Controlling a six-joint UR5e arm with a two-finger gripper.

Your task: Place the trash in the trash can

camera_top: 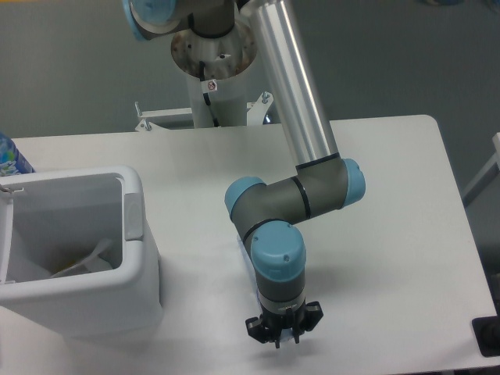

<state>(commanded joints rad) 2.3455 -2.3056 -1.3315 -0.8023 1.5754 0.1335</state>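
From my remote station, the gripper (283, 337) hung nearest the camera, pointing down at the front part of the table (391, 234); its fingers were small and dark, and stood partly apart. The wrist hid whatever lay under it, so I could not make out the plastic bottle. Left of the arm sat the white trash can (133, 258), open, with something pale lying inside (82, 264). Farther back, at the left edge, a blue-patterned bottle (9, 156) peeked in behind the can.
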